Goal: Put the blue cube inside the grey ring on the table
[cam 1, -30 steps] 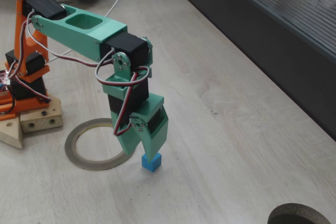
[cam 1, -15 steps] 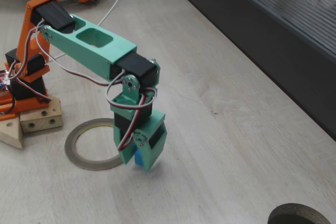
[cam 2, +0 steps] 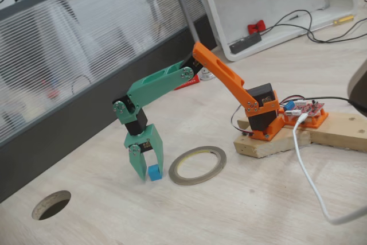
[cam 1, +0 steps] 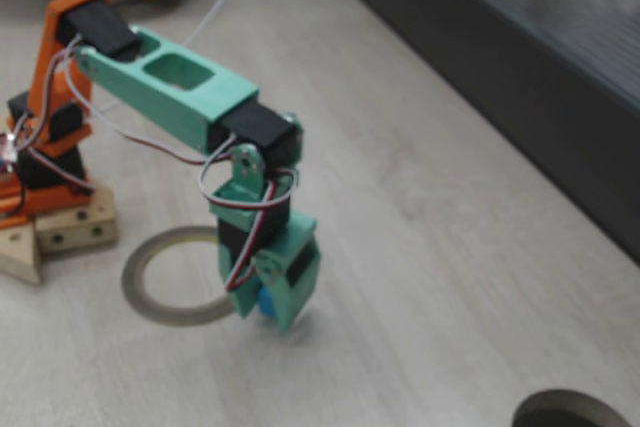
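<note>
Grey ring point(cam 1: 172, 277) lies flat on the table point(cam 1: 430, 277), and just right of its outer edge in this fixed view the gripper point(cam 1: 268, 307) stands low, its green fingers spread either side of the blue cube point(cam 2: 153, 172), which sits on the wood outside the hoop; whether they're touching it, I can't tell.

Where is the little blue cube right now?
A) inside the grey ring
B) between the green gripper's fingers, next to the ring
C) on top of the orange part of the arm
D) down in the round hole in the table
B: the blue cube sits between the fingers of the green gripper on the table, just outside the grey ring, not within it.
</note>
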You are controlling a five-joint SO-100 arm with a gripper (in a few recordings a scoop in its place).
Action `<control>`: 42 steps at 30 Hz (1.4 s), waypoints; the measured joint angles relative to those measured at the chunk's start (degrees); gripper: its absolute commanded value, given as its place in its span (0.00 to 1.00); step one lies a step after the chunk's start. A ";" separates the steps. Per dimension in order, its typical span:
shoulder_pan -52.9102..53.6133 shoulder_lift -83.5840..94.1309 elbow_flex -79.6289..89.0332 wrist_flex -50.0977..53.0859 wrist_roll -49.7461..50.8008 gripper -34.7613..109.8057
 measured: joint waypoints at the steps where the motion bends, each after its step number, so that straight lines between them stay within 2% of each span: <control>1: 0.09 0.00 0.00 0.00 0.00 0.47; 13: 0.09 0.00 0.00 0.00 0.00 0.46; 22: 0.09 0.00 0.00 0.00 0.00 0.24; 42: 0.09 1.67 0.00 0.00 0.00 0.25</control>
